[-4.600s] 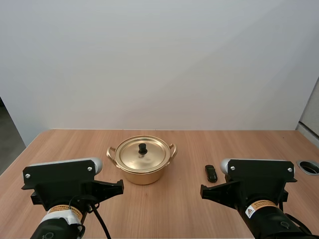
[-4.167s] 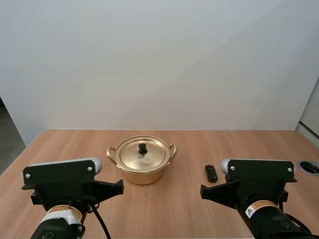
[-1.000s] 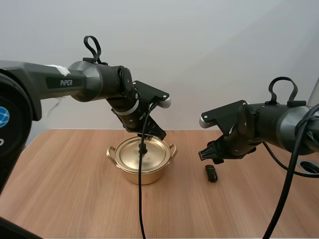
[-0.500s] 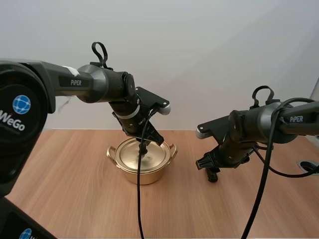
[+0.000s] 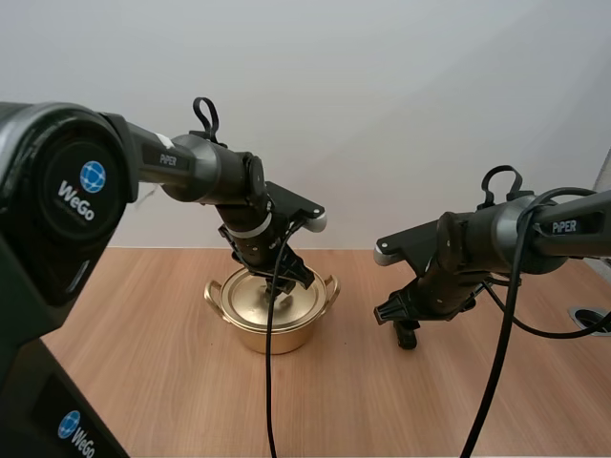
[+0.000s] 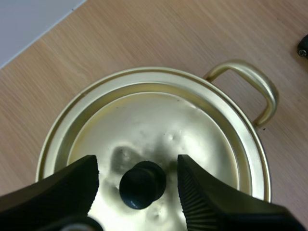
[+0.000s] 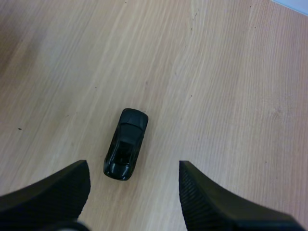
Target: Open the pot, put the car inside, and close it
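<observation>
opening the pot: my left hand (image 6: 138, 166) straddles the knob (image 6: 142, 184), spread open; lid (image 6: 159, 120) on, pot (image 5: 298, 327) mid-surface. my right hand (image 7: 134, 168) hangs open over the car (image 7: 126, 143), nearer the right edge. next: pinch knob, lift straight.

The pot (image 5: 246, 334) and lid (image 6: 192, 125) are polished, gold-toned metal, the lid faintly dented. The knob (image 6: 142, 184) and the car (image 7: 125, 143) are glossy black. The bench (image 7: 216, 72) is matt, grained wood.
</observation>
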Robot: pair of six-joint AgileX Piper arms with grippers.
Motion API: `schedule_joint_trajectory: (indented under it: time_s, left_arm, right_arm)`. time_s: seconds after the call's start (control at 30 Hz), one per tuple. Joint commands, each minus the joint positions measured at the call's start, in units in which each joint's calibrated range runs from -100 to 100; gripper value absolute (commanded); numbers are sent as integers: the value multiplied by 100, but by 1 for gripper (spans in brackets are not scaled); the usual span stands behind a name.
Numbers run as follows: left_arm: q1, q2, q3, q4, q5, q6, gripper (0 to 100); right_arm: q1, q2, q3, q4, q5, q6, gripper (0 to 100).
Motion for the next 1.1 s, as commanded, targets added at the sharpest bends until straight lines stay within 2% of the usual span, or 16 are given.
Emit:
schedule_joint_trajectory:
  time_s: [0.0,0.57,0.87,1.07]
  left_arm:
    - [-4,70,0,-21,25,0,81]
    - [-4,70,0,-21,49,0,81]
    - [-4,70,0,21,69,9,80]
    - [-4,70,0,19,69,9,80]
  right_arm:
    - [5,-7,4,3,-33,-8,89]
    - [5,1018,-23,426,-264,-280,89]
    - [5,1562,-738,799,353,-367,85]
    - [5,1848,-889,935,559,-403,85]
